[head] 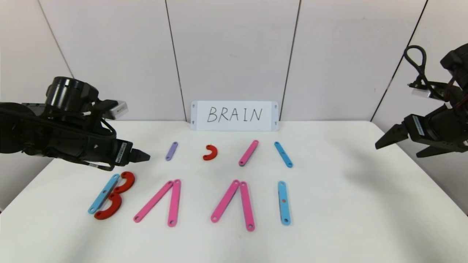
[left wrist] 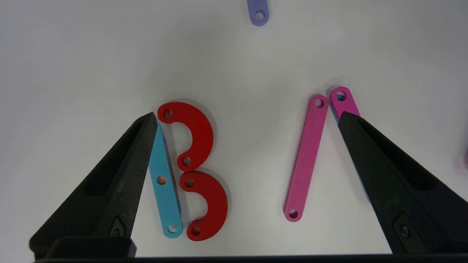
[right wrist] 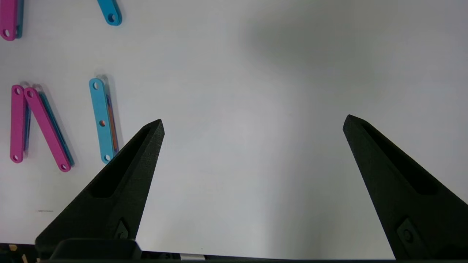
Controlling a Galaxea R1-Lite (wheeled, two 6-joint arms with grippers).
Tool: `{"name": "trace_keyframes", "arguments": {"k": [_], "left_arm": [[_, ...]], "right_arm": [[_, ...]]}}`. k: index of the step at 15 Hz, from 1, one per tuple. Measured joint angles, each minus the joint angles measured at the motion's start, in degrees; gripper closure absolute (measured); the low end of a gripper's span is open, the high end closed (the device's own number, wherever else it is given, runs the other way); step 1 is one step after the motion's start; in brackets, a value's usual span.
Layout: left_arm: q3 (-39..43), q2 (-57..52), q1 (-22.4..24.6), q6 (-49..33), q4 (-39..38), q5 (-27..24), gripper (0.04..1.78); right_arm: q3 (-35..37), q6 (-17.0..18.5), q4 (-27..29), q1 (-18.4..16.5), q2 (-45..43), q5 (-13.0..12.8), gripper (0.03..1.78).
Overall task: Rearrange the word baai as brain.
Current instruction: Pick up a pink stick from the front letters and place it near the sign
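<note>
The word lies in the front row of the white table (head: 336, 204). Its B is a blue bar (head: 104, 193) with two red arcs (head: 125, 182). Two A shapes follow, each a pair of pink bars (head: 153, 201) (head: 225, 201), then a single blue bar (head: 283, 202) as the I. My left gripper (head: 140, 156) hovers open above and just behind the B. In the left wrist view the gripper (left wrist: 248, 117) frames the B's blue bar (left wrist: 164, 190), red arcs (left wrist: 199, 131) and a pink bar (left wrist: 307, 157). My right gripper (head: 398, 148) hangs open over the table's right side, holding nothing.
Behind the word lie loose pieces: a purple bar (head: 171, 151), a small red arc (head: 211, 152), a pink bar (head: 249, 152) and a blue bar (head: 283, 154). A white card (head: 234, 115) with handwritten "BRAIN" leans against the back wall.
</note>
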Motion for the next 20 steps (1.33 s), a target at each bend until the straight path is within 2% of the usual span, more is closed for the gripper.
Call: {"name": "trace_keyframes", "arguments": {"k": [3, 8, 12, 20], "left_arm": [[3.24, 0.13, -2.16, 0.02, -0.10, 0.38, 0.09], [7.22, 0.10, -3.08, 0.11, -0.21, 0.63, 0.09], [9.37, 0.13, -3.01, 4.96, -0.32, 0.88, 0.09], [10.45, 2.21, -4.36, 5.29, -0.90, 0.69, 0.09]], "right_arm": [[1.95, 0.35, -1.95, -0.06, 0.30, 0.28, 0.10], [2.17, 0.35, -2.40, -0.21, 0.78, 0.83, 0.10], [2.12, 0.35, -2.36, -0.17, 1.11, 0.88, 0.10], [2.08, 0.33, -2.56, -0.23, 1.63, 0.80, 0.10]]}}
